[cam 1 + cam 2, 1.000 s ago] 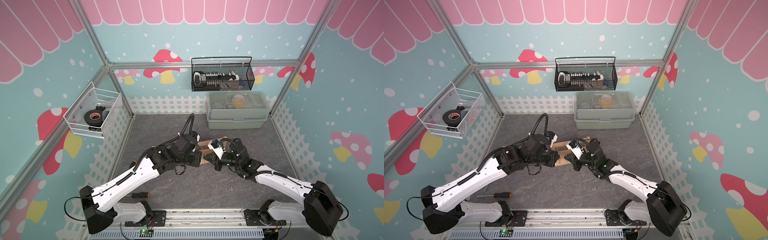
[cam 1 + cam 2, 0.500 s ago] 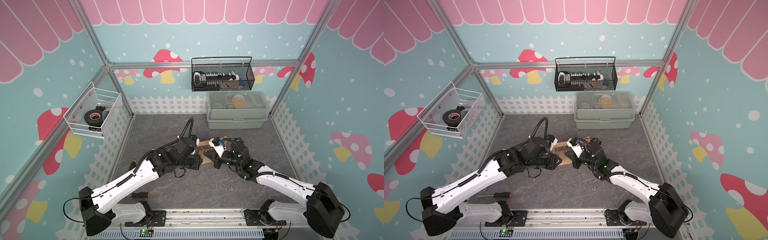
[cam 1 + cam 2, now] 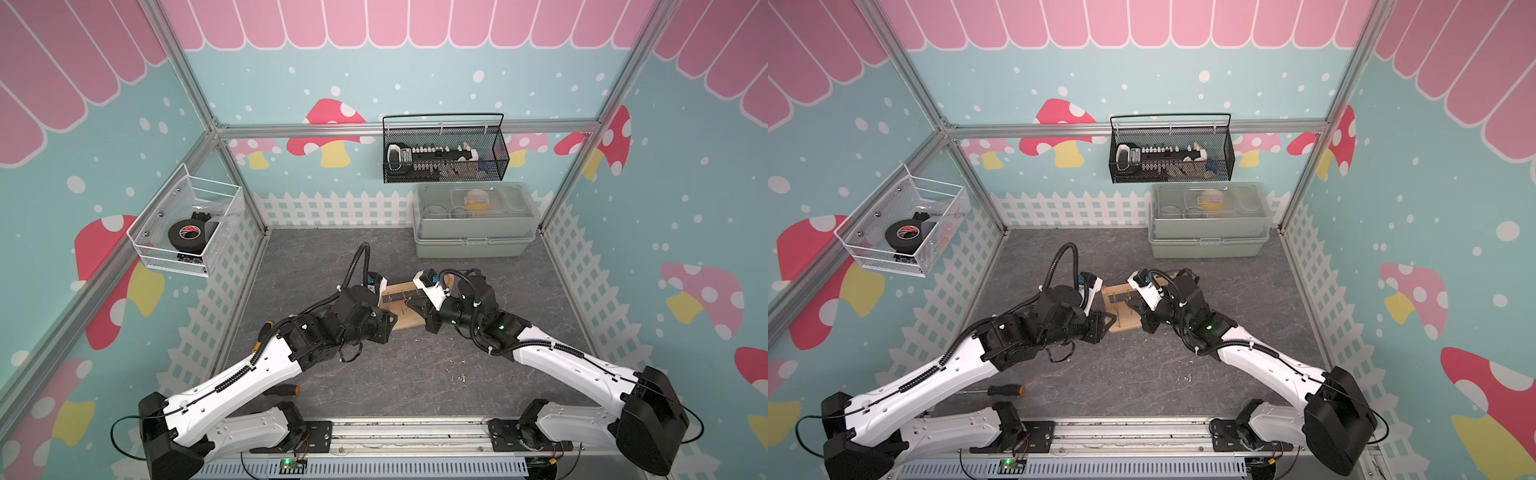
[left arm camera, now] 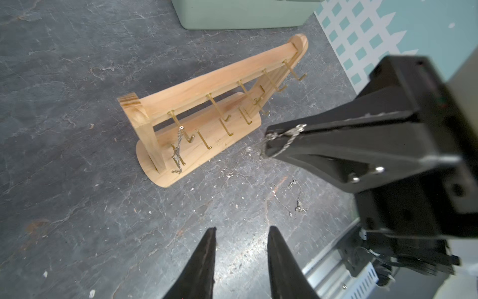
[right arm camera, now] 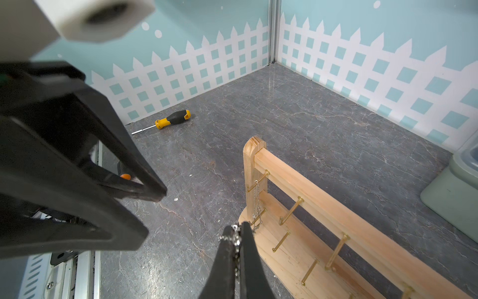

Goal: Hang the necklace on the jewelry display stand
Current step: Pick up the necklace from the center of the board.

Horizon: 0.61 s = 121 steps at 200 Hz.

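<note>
The light wooden jewelry display stand [image 3: 401,305] [image 3: 1121,307] stands mid-floor between my two arms. A thin silver necklace [image 4: 179,145] [image 5: 256,199] hangs from the end gold hook of the crossbar, next to an upright. My left gripper [image 4: 241,230] [image 3: 386,328] is open with nothing between its fingers, a short way back from the stand. My right gripper [image 5: 236,231] [image 4: 266,142] is shut on a piece of silver chain [image 5: 234,239] high in front of the stand. I see no link between that chain and the hanging one.
A second loose chain [image 4: 292,196] lies on the floor near the front rail. A grey-green lidded box [image 3: 473,232] stands at the back right. A screwdriver [image 5: 170,120] [image 3: 286,390] lies front left. Wire baskets [image 3: 444,153] [image 3: 187,228] hang on the walls.
My left gripper has opened and drawn back a little from the stand. My right gripper has stayed shut high in front of the stand.
</note>
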Motion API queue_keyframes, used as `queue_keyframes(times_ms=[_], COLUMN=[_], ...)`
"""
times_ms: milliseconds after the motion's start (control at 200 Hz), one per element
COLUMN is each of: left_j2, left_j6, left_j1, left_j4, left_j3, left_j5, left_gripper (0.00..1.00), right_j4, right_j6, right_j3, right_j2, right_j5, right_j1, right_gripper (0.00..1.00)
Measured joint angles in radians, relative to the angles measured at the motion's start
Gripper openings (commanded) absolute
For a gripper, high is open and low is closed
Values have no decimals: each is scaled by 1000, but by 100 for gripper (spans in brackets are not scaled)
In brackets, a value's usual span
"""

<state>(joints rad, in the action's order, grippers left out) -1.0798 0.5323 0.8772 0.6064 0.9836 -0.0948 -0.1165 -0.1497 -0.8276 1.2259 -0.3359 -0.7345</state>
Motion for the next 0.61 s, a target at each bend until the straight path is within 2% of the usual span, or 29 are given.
queue_keyframes(times_ms=[200, 605], left_j2=[17, -25], left_j6=[-21, -16], left_j1=[-8, -80], left_j4=[-141, -338], left_j3=[-107, -158], left_j5=[-10, 39], left_gripper=[34, 33], right_j4=[116, 202], right_j6=[0, -19], right_j3=[-71, -85], right_j2=[28, 59], right_j5=[32, 79], right_j1=[-16, -34], right_gripper=[5, 5])
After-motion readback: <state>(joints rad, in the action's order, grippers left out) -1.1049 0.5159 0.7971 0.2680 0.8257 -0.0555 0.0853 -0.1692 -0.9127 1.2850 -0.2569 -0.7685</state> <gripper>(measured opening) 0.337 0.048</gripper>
